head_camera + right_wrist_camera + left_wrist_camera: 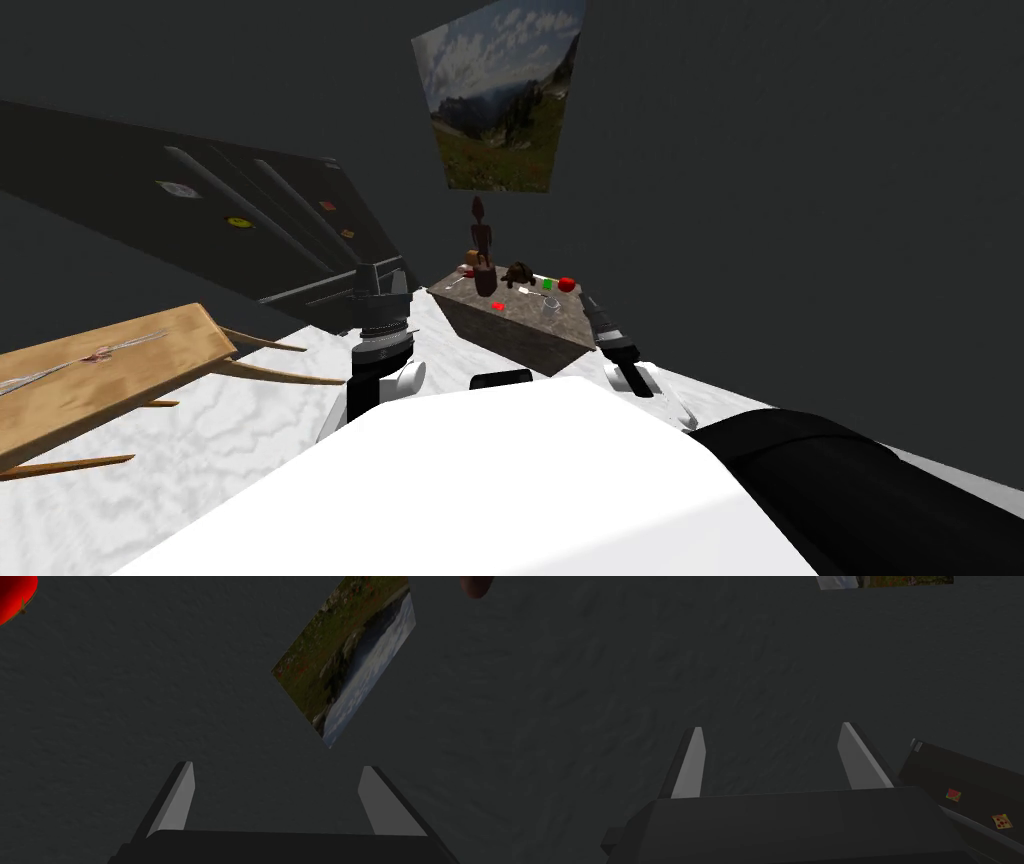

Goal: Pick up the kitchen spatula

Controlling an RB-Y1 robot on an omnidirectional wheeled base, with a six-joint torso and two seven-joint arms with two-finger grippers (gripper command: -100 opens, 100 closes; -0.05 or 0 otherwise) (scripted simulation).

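Closest to me, both hands are hanging idle and released. The left gripper is holding its blades wide apart on nothing, and the right gripper is doing the same, each aiming at bare dark wall rather than at any tool.

Off to my left a wooden table is standing on splayed legs. Beyond it a dark appliance with small stickers is lying across the view, slanted by the camera's tilt. Straight ahead, between my two forearms, a stone-topped block is carrying a cluster of small items. A tall dark figurine is standing at its far edge, and a red round fruit is sitting toward my right. Among them a thin pale sliver is lying flat. I am taking it for the spatula, though it is too small to be sure.

By my judgement nothing of the task is done. The tool is resting untouched, well apart from both hands. Closing in, reaching, clamping and lifting are all waiting.
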